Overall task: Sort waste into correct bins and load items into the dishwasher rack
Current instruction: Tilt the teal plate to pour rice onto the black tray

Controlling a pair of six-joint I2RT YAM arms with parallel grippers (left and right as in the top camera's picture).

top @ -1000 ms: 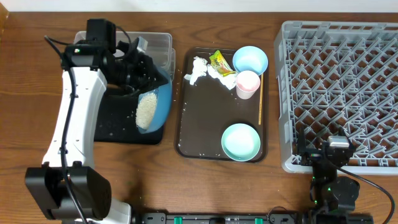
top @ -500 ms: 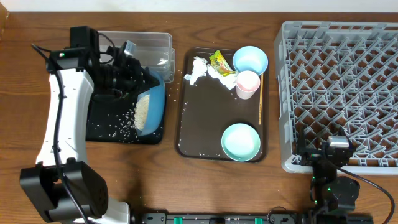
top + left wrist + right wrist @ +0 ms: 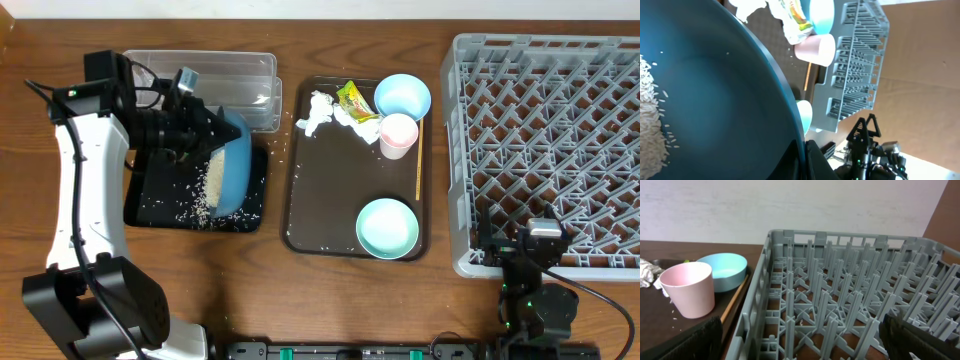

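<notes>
Nearest, at the right, the right gripper (image 3: 522, 240) sits at the near edge of the dishwasher rack (image 3: 550, 140), its two fingers spread wide with nothing between them (its wrist view looks out over the grey pegs). The rack stands on the table (image 3: 300, 290) and fills the right side from near to far.

Left of the rack lies a brown tray (image 3: 330, 190). A mint-green bowl (image 3: 387, 227) sits upright in its near right corner, and a few stray grains dot its near left edge. A thin wooden stick (image 3: 418, 160) lies along its right rim.

Further left, a black tray (image 3: 150, 195) lies on the table. The left gripper (image 3: 215, 125) is clamped on the rim of the dark blue dish (image 3: 228, 165), which is tipped steeply on edge over this tray. White rice (image 3: 212, 180) clings to the dish's inner face at its lower side, and loose grains are scattered across the black tray.

At the far end of the brown tray stand a pink cup (image 3: 398, 135) and, just behind it, a light blue bowl (image 3: 402, 97). Left of them lie the yellow-green wrapper (image 3: 355, 100) and crumpled tissues (image 3: 325, 112). A clear tub (image 3: 245, 75) sits beyond the black tray, at the far left.
</notes>
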